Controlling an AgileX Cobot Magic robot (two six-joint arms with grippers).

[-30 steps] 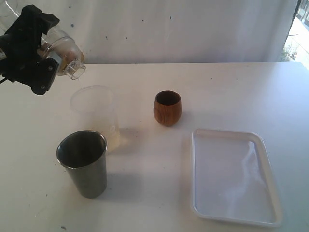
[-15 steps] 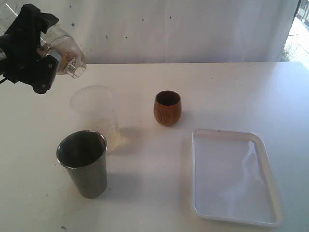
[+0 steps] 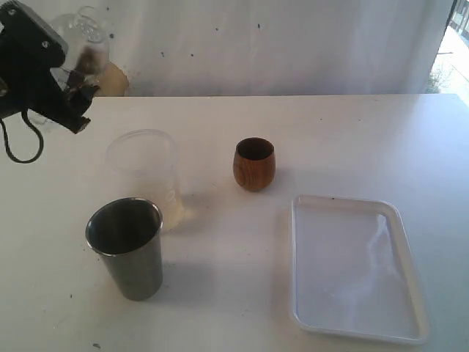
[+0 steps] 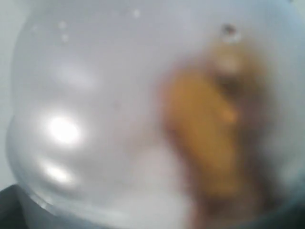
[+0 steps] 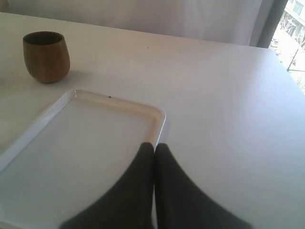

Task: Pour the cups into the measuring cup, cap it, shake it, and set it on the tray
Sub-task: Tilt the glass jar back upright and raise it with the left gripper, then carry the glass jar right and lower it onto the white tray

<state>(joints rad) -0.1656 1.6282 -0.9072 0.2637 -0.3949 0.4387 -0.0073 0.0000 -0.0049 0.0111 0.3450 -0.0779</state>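
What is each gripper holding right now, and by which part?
The left gripper holds the measuring cup around its body; the exact spot is blurred. The right gripper is shut, empty.

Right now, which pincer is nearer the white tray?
Right. The right pincer, shut, hovers at the tray's edge. The left pincer is far off across the table, gripping a clear container.

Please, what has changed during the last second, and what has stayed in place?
The left gripper turned its clear container almost in place in the exterior view, still holding it. The plastic cup, steel tumbler, wooden cup and tray stayed where they were.
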